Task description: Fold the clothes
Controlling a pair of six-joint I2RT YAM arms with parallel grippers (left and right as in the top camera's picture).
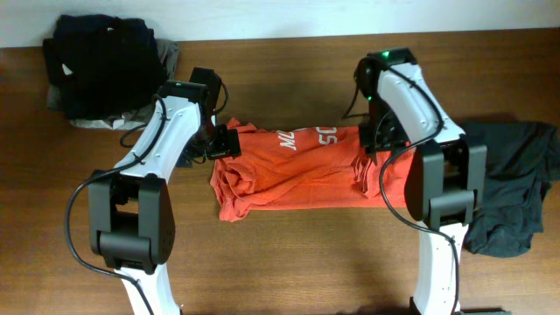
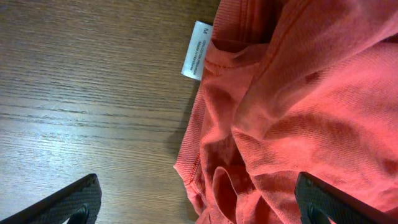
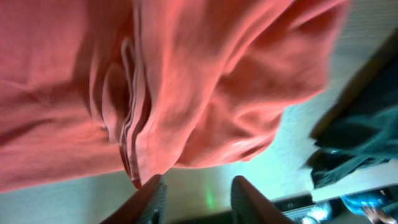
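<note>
Surface: brown wood-grain table [image 1: 289, 262], pale wall strip along its far edge.
Task item: red-orange T-shirt [image 1: 293, 179], crumpled into a rough sideways band at mid-table, between the two arms.
Print: white lettering [image 1: 306, 138] along the T-shirt's far side, partly lost in wrinkles.
Tag: small white size label [image 2: 196, 51] sticking out from the T-shirt's ribbed collar edge, flat on bare wood.
Left gripper [image 2: 199, 208]: above the T-shirt's left edge, near the tag; jaws spread as wide as they go, gripping nothing, only cloth and wood below.
Right gripper [image 3: 198, 202]: at the T-shirt's right end; jaws partly apart, no cloth pinched between them; stacked hem folds ending just above one finger [image 3: 152, 199]; view blurred.
Dark heap: black, navy and grey clothing pile [image 1: 105, 66], well apart from the T-shirt, past its far left corner.
Charcoal garment [image 1: 512, 188]: rumpled, just past the T-shirt's right end, beyond the right arm.
</note>
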